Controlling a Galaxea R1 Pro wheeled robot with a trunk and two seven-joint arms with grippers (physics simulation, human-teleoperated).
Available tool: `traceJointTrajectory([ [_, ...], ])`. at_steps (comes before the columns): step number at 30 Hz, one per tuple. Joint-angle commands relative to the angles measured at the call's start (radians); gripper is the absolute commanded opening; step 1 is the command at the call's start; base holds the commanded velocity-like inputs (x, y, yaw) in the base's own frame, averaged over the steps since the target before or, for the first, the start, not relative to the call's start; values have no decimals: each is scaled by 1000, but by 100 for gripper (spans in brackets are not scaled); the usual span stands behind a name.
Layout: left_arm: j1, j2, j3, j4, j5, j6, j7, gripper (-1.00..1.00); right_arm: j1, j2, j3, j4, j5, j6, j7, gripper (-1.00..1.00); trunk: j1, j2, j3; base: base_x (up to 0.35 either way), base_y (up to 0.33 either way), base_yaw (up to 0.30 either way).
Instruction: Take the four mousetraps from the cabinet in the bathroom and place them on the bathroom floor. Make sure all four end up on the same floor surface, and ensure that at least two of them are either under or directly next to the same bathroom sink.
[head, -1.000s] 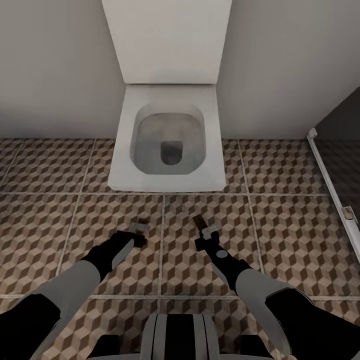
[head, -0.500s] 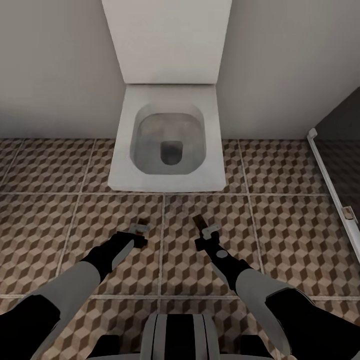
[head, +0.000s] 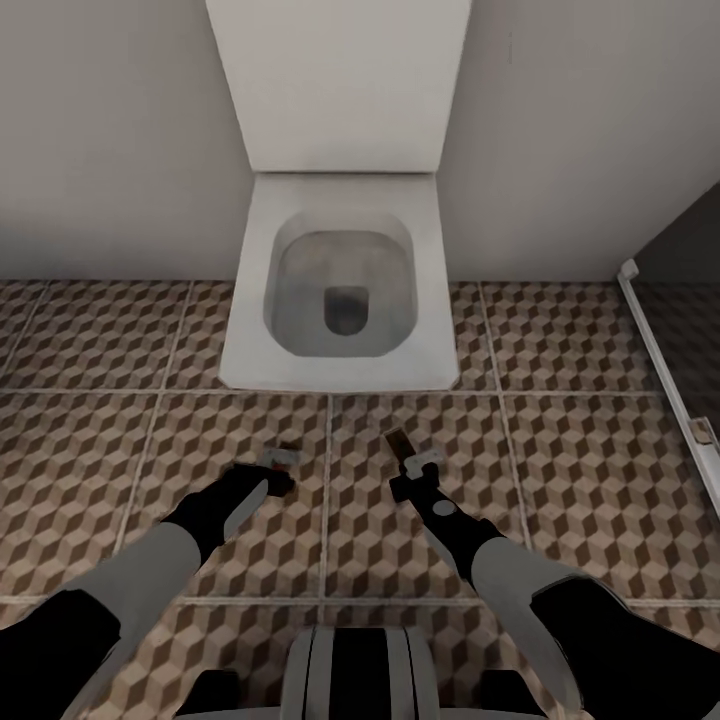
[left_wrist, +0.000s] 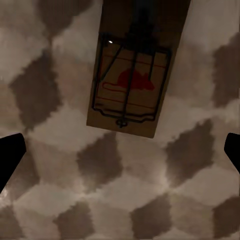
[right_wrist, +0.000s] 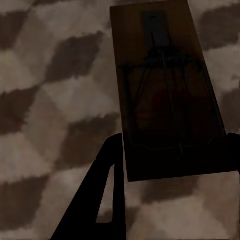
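Robot faces a white toilet set against the wall. Both arms reach low over the patterned floor.

Left gripper: in the left wrist view the dark fingertips sit wide apart at the frame edges, so the jaws are open. A mousetrap lies flat on the tiles ahead of them, red mouse mark up; it seems free of the fingers. In the head view it is a small brown and red patch just beyond the gripper.

Right gripper: a second mousetrap sits between the dark fingers, jaws closed on its near end as far as I can judge. Head view shows it sticking forward from the gripper.

Progress, judged: two traps are out of the cabinet, one apparently on the floor, one in hand. The other two are unaccounted for. Placement beside the sink is not confirmed here.

Room: toilet base is near ahead, a glass panel rail bounds the right; open tiles lie left and between the arms.
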Motion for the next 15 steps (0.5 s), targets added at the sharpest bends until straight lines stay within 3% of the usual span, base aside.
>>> traceJointTrajectory([
  [1, 0, 2, -8, -3, 10, 3, 9, 100, -1, 1, 2, 2, 5, -3, -4, -100, 0, 0, -1, 186, 112, 0],
  [9, 0, 2, -8, -3, 10, 3, 9, 100, -1, 0, 2, 2, 5, -3, -4, -100, 0, 0, -1, 213, 123, 0],
  [15, 0, 2, -8, -3, 10, 3, 9, 100, -1, 0, 2, 2, 5, -3, -5, -100, 0, 0, -1, 77, 34, 0],
])
